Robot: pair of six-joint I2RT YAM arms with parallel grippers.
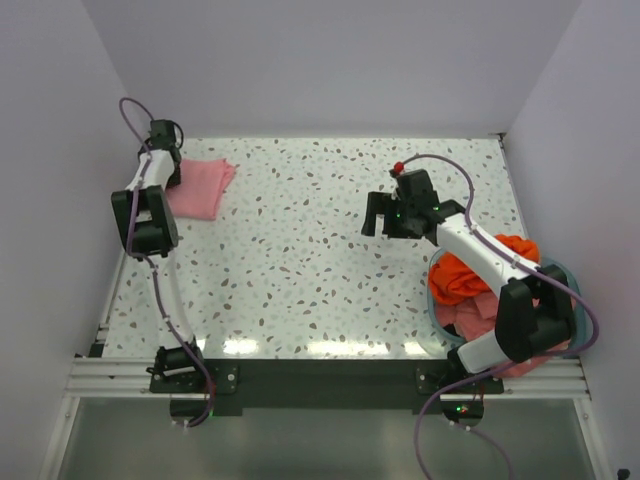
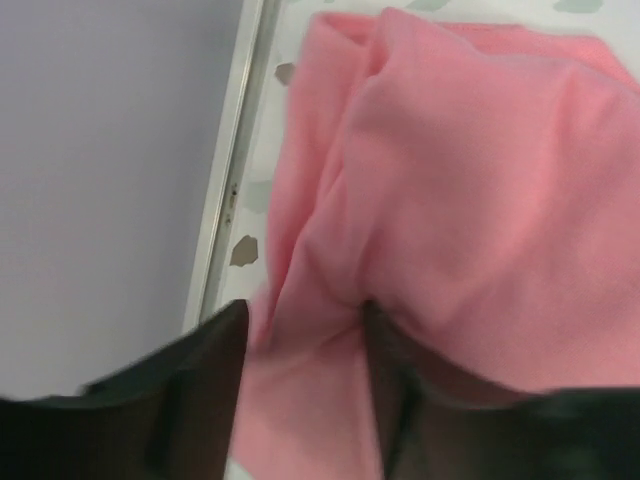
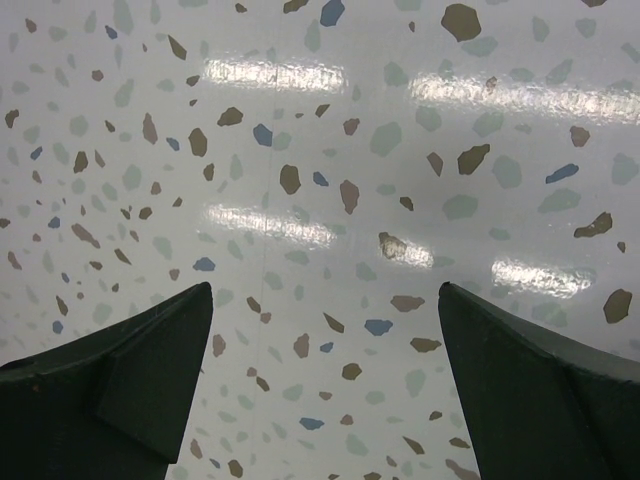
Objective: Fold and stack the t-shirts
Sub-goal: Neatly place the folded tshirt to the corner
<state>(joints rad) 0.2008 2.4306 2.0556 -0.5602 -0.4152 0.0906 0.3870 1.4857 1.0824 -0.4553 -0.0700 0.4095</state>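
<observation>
A light pink t-shirt [image 1: 200,188] lies folded at the far left of the table. My left gripper [image 1: 163,160] is at its left edge. In the left wrist view the jaws stand partly apart with pink cloth [image 2: 470,200] between them, and a fold lies behind the right finger [image 2: 395,380]; the gripper [image 2: 305,330] does not look clamped. The bright orange-red t-shirt [image 1: 470,275] and a salmon-pink one [image 1: 478,318] lie bunched in the teal basket [image 1: 435,300] at the right. My right gripper [image 1: 385,213] hovers open and empty over bare table [image 3: 325,300].
The table's left rail [image 2: 225,170] and the side wall run right beside the pink shirt. The terrazzo tabletop [image 1: 300,260] stretches between the two arms. Walls close in the back and both sides.
</observation>
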